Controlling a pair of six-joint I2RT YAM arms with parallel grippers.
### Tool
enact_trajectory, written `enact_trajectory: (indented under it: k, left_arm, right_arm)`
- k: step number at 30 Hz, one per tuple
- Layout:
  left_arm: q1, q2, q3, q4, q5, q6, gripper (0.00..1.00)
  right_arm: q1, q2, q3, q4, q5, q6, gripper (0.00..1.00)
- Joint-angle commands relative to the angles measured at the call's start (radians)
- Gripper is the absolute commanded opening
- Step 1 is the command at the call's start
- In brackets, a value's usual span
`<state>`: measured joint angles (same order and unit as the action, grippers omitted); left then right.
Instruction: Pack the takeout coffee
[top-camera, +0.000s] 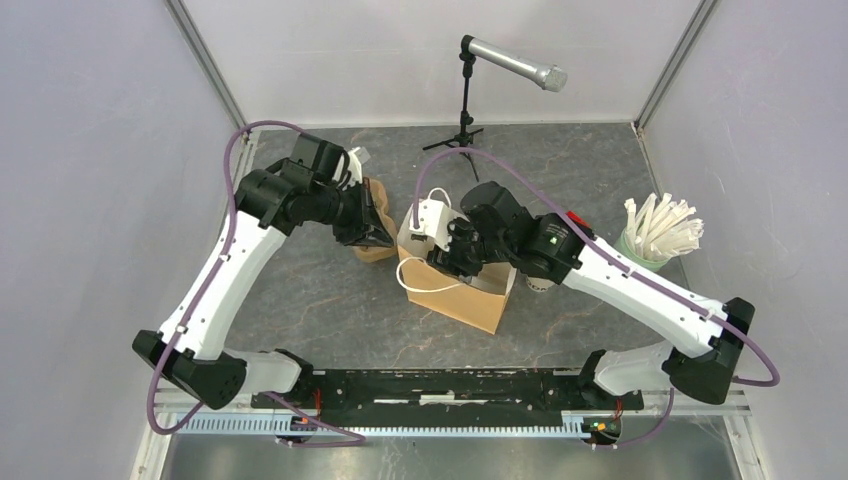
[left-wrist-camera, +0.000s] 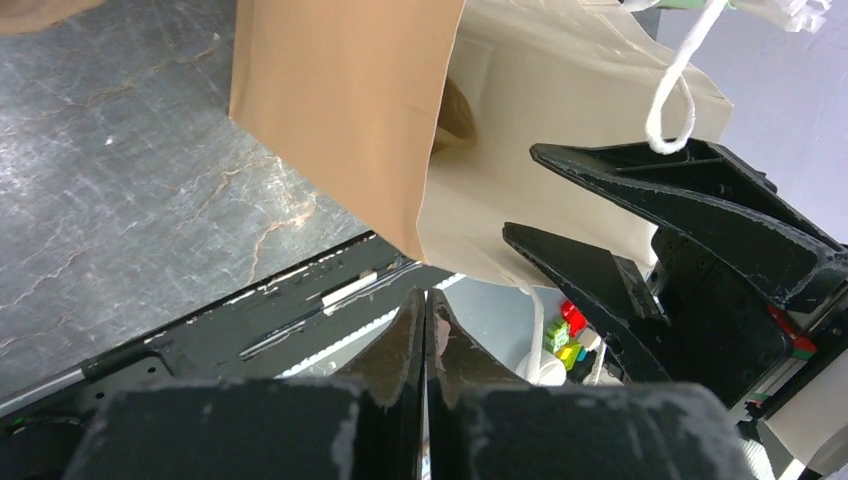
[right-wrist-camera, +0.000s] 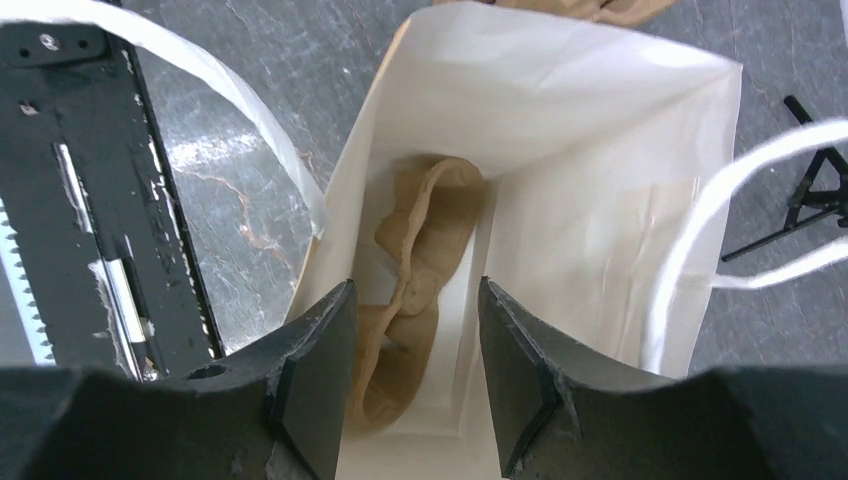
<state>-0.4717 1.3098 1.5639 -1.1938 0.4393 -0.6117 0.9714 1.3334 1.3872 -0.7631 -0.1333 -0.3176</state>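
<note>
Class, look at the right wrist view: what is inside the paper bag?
A brown moulded-cardboard carrier rests against one inner wall of the paper bag. The carrier and the right claw cover part of the bag's floor, so anything lying there cannot be seen.

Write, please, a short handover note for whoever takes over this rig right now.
Left gripper: shut, empty, beside the paper bag.
Right gripper: open, empty, over the bag's mouth.
Coffee cups: one in view, on the table just right of the bag.
Done: a brown cardboard carrier lies tilted inside the bag, with no cups showing in it. Another brown cardboard piece sits on the table by the left arm.
Left: get the cups into the bag.
</note>
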Motion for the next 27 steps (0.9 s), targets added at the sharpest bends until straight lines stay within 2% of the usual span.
enact_trajectory:
  k: [1,4,5,7,11,17,27]
  left_arm:
    - [-0.002,-0.026,0.084,-0.107,-0.073,0.058,0.02]
    - [-0.002,-0.044,0.116,-0.159,-0.088,0.059,0.02]
    - [-0.003,-0.051,0.113,-0.164,-0.085,0.058,0.06]
    - [-0.003,-0.067,0.093,-0.140,-0.075,0.057,0.33]
    - [-0.002,-0.037,0.093,-0.023,-0.069,0.075,0.55]
    - [-0.002,0.091,0.148,0.108,-0.066,0.128,0.58]
    - [-0.002,0.193,0.132,0.148,-0.099,0.198,0.54]
  right_arm:
    - [0.004,-0.036,-0.026,0.095,-0.065,0.046,0.54]
    - [0.004,-0.051,-0.061,0.150,-0.103,0.047,0.54]
    - [0.004,-0.056,-0.071,0.167,-0.115,0.043,0.54]
    - [0.004,-0.055,-0.067,0.172,-0.120,0.031,0.54]
    - [0.004,-0.043,-0.010,0.145,-0.083,0.028,0.54]
    - [0.003,-0.062,0.025,0.136,-0.030,0.051,0.59]
    - [0.004,-0.163,0.047,0.187,0.061,0.153,0.76]
